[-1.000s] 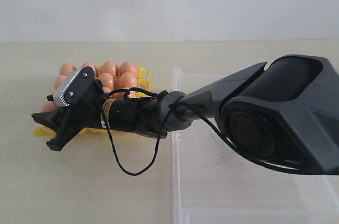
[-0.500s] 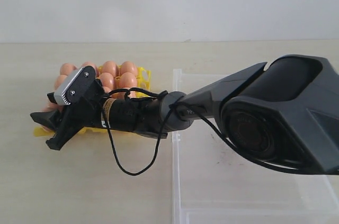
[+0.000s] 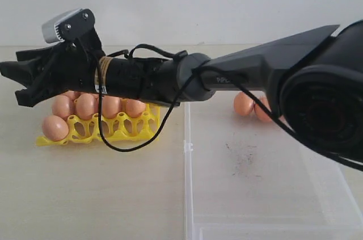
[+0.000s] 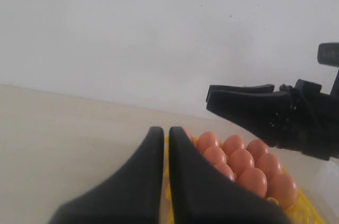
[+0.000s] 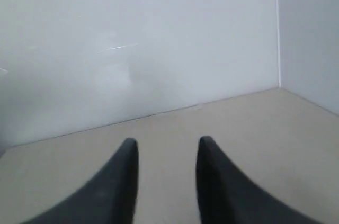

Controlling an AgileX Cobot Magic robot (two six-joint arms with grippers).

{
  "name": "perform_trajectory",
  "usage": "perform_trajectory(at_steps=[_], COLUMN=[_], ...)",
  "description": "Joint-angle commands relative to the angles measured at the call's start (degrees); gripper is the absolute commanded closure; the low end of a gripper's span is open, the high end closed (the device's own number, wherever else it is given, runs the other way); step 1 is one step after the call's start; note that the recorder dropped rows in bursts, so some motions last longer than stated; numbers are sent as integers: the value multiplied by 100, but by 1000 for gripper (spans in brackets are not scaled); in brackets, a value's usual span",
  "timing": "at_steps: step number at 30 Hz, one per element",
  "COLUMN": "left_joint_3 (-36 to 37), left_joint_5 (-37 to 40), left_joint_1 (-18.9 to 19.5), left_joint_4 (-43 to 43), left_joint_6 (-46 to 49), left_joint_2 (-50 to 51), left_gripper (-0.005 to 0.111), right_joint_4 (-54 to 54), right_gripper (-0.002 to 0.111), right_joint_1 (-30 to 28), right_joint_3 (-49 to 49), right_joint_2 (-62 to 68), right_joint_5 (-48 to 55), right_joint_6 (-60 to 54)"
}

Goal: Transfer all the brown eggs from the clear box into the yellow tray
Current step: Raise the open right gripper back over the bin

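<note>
Exterior camera low, near, facing white wall (image 3: 227, 1), sharing bright yellow plastic lattice tray (image 3: 136, 132) with left wrist camera, right wrist camera wall-facing.

Bare lab bench (image 3: 85, 194), blank white wall (image 3: 187, 1)

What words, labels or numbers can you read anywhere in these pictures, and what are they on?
Nothing here can be read for certain.
Right arm: a short row of pale letters on its dark shell, too blurred to read.
Band around the arm's wrist: tan, no legible print.
Eggs, tray, box: no text; the box floor shows only dark scuffs.
</note>
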Motion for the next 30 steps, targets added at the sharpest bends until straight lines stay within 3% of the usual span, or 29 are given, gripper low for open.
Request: perform_trajectory(at_steps=[1, 5, 9, 17, 21, 27, 30], left_joint_3=[-21, -21, -21, -21, -21, -21, -21], left_joint_5=[-32, -32, -32, -32, -32, -32, -32], left_joint_1=[-22, -22, -22, -22, -22, -22, -22], left_joint_4=[-3, -3, -3, -3, -3, -3, -3], left_joint_6=[-7, -7, -7, -7, -7, -7, -7], left_joint_2=[20, 20, 20, 20, 20, 20, 20], left_gripper=[103, 103, 103, 103, 103, 103, 103], right_joint_4=[-1215, -2901, -5152, -5152, -4792, -2009, -478], right_gripper=[108, 109, 109, 109, 109, 109, 109], right_joint_1=[-58, -73, -73, -126, -126, -188, -442], right_joint_3=[-15, -15, 1, 1065, 1823, 2198, 2185], right_joint_2=[-464, -912, -1311, -2228, -2715, -2968, -2968], right_joint_5=[346, 1816, 3213, 5536, 7401, 10580, 11102], right_joint_6=[379, 1462, 3871, 4221, 3237, -642, -2054])
